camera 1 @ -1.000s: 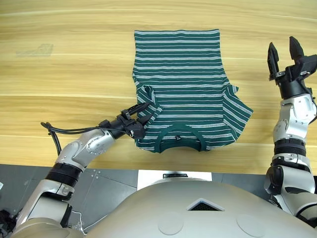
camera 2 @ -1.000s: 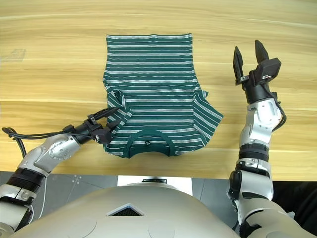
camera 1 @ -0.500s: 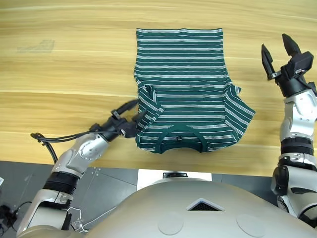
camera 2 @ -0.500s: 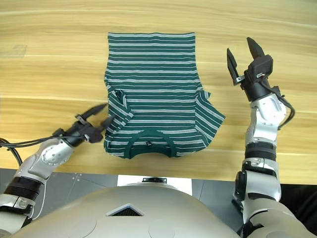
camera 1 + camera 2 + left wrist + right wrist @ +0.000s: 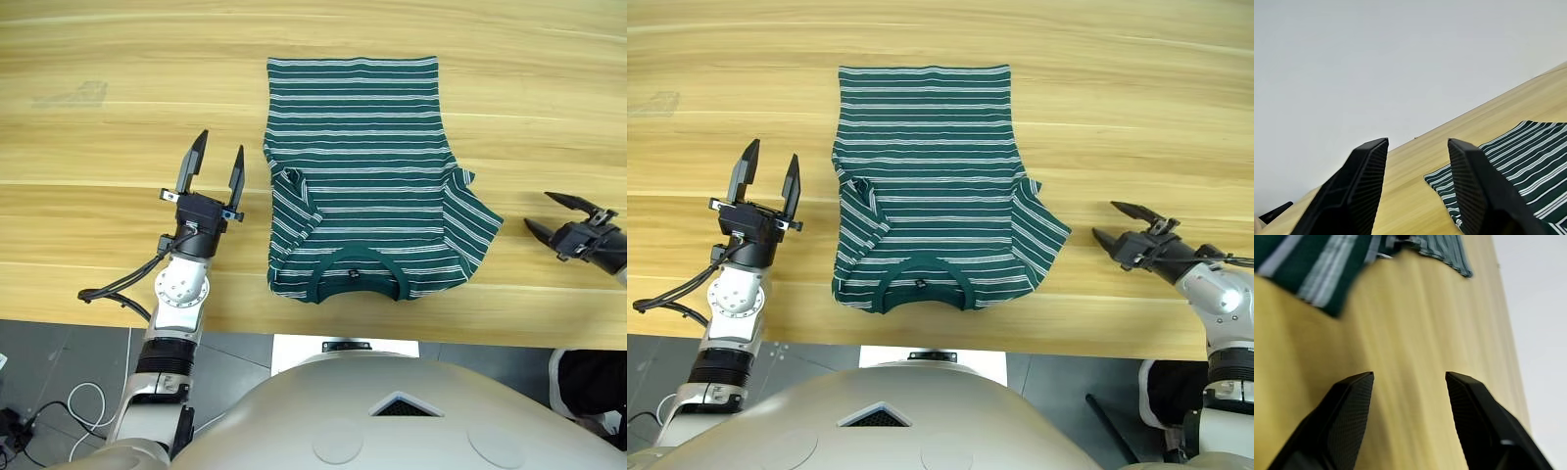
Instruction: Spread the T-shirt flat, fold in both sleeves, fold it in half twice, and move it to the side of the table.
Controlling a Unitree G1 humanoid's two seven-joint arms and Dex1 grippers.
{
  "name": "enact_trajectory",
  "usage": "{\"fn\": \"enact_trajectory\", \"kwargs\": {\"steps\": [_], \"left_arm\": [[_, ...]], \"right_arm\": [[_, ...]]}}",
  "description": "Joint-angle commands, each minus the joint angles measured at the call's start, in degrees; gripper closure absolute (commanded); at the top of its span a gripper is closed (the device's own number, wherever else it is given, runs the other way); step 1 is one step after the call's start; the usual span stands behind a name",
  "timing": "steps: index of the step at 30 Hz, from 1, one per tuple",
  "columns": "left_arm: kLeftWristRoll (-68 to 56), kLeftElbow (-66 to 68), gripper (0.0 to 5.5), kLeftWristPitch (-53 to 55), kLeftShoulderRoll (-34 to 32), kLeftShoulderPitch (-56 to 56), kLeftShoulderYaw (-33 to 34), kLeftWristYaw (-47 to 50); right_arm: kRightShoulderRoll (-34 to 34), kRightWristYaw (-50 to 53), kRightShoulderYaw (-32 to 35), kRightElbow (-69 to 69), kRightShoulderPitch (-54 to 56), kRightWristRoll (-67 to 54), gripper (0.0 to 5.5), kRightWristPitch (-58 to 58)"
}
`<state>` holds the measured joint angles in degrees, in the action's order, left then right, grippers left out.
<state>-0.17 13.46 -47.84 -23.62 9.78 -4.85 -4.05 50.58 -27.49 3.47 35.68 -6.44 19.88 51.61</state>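
The left arm (image 5: 182,290) stands nearly upright on the robot's left side, its forearm rising straight to the wrist. The left end effector (image 5: 221,145) points up and away from the robot, its two dark fingers (image 5: 1367,183) spread in a wide V with nothing between them. The right arm (image 5: 1218,294) sits low on the robot's right side, forearm angled inward. The right end effector (image 5: 540,210) points sideways toward the robot's left, its ridged fingers (image 5: 1347,416) likewise parted and empty.

T-shirt (image 5: 358,166): dark green, thin white stripes, solid green collar. Table (image 5: 118,59) under it: pale yellow wood grain; left gripper (image 5: 220,142) and right gripper (image 5: 539,209): black.
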Motion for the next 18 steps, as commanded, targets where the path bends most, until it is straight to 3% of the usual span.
{"fn": "enact_trajectory", "kwargs": {"steps": [1, 11, 18], "left_arm": [[1.37, -0.57, 3.26, -0.61, 0.79, 0.00, 0.55, -1.91], [1.53, -5.90, 3.26, 1.18, 0.99, 1.33, 1.84, -5.67], [1.17, -7.84, 3.26, 2.22, 1.38, 2.39, 3.02, -6.78]], "right_arm": [[-1.00, 7.56, -4.32, -1.09, -0.02, 9.54, 2.79, 1.69], [-1.90, 21.82, -14.77, 1.21, 3.91, 20.72, 2.79, 3.41], [3.57, 20.64, -17.75, -0.50, 2.43, 19.34, 2.79, 5.48]]}}
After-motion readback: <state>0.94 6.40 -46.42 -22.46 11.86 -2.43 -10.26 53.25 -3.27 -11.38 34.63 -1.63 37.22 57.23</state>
